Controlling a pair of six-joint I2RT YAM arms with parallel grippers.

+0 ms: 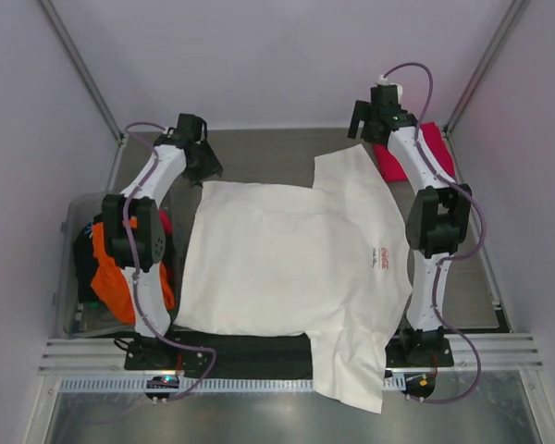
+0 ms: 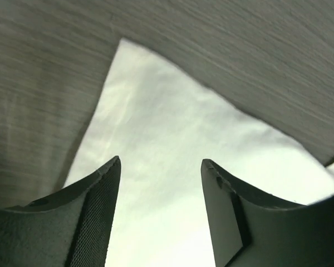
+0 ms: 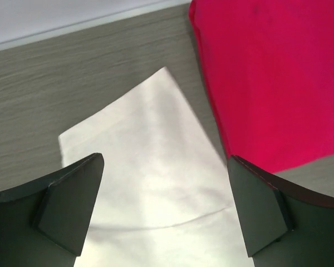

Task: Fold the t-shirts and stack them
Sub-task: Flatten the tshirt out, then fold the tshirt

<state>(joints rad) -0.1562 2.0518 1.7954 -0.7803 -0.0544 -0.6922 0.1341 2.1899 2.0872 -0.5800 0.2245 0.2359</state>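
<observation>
A: Where is the white cotton t-shirt [image 1: 287, 259]?
B: Spread flat across the middle of the grey wood-grain worktop [image 1: 268, 157], with one sleeve hanging over the near edge between the arm bases and the other reaching toward the far right corner

A: And the left tool [image 2: 160, 162]?
B: It hovers over the shirt's far left corner, its jaws apart and nothing between them; only white cloth shows below

A: The right tool [image 3: 166, 159]?
B: Its jaws are spread wide and grip nothing, above the tip of the far sleeve

A: What lies beside that sleeve?
B: A plain pink-red t-shirt [image 3: 267, 83], folded, at the far right of the worktop. Its edge lies just beside the sleeve; I cannot tell whether they touch

A: Any other shirts?
B: An orange t-shirt [image 1: 111, 277] and a dark one [image 1: 85, 250] sit bunched in the clear plastic bin [image 1: 69, 231] at the left, partly hidden by the left arm
</observation>
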